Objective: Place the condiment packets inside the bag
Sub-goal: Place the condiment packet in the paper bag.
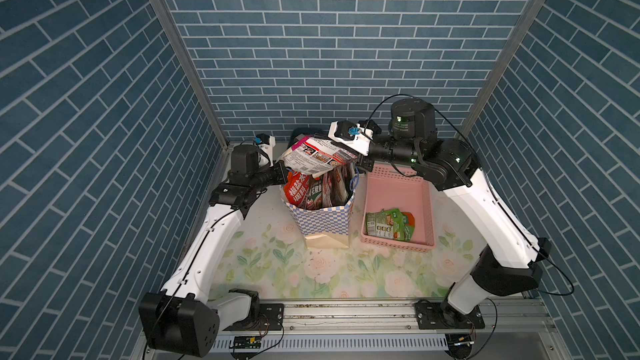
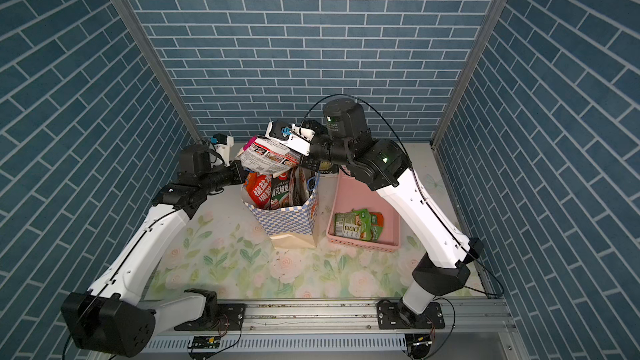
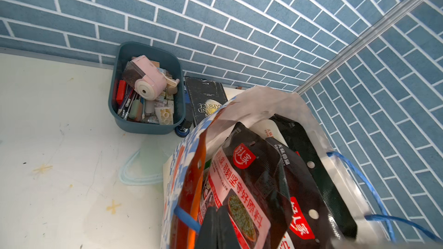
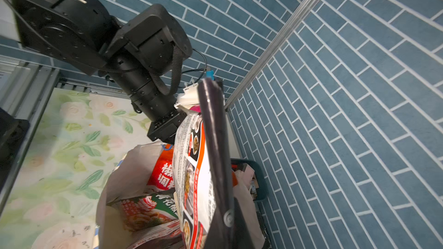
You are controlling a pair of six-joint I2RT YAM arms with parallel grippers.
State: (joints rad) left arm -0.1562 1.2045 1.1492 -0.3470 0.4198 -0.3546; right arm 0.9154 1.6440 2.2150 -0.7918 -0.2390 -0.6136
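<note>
Above bag (image 1: 325, 219) mouth, right gripper (image 1: 356, 160) pinches white packet (image 1: 311, 155); left gripper (image 3: 217, 211) closed at bag rim; floral mat (image 1: 311, 271) under bag, blue brick walls (image 1: 329, 46) behind

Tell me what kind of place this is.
Probably a staged robot test cell: blue brick-print wall panels in aluminium framing, left arm and right arm bolted to a rail, floral tabletop.

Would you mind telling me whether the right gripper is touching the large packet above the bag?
Touching. The right wrist view shows the right gripper with its jaws shut on the large packet, over the bag.
</note>
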